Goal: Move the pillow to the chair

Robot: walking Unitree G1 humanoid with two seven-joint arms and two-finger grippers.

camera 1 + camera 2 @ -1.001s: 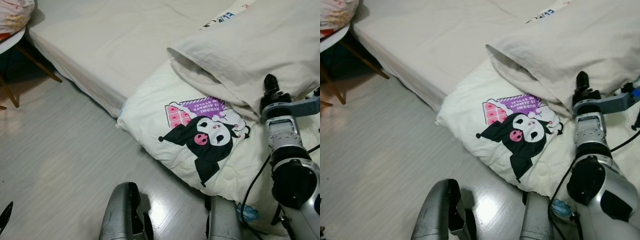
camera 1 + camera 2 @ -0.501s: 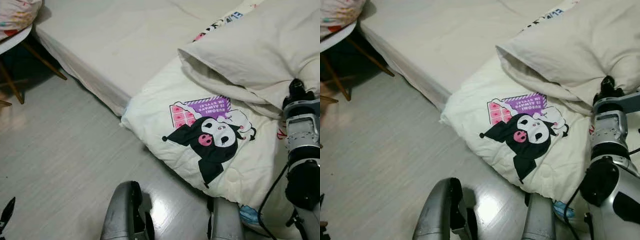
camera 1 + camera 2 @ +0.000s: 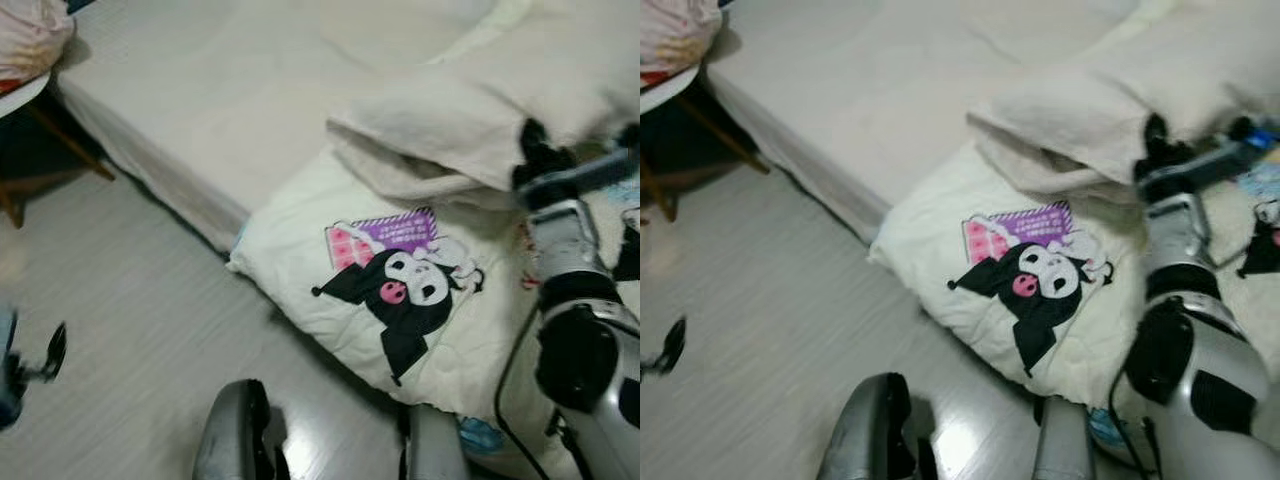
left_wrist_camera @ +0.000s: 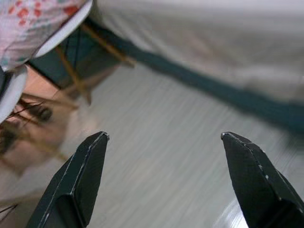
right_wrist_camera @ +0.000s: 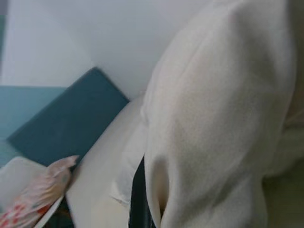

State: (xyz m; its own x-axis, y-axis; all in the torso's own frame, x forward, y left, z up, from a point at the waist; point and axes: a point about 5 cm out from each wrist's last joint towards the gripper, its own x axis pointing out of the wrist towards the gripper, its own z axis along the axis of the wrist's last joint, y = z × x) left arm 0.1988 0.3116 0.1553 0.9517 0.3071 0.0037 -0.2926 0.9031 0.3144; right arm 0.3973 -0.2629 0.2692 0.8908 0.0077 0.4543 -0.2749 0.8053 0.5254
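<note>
Right gripper (image 5: 142,199) jaws mostly hidden by pillow (image 5: 223,118); grip can't be judged. Chair (image 3: 30,110) cut off at frame edge; head views blurred.

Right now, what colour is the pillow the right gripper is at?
Plain cream-white pillow, no print; right gripper at its edge. Clearest in the right eye view.

Soft, even light is seen throughout, glare is thrown on the floor (image 3: 320,425) at six o'clock, and motion blur is spread everywhere.

Bedroom: mattress (image 3: 230,90), printed duvet (image 3: 400,290)
</note>
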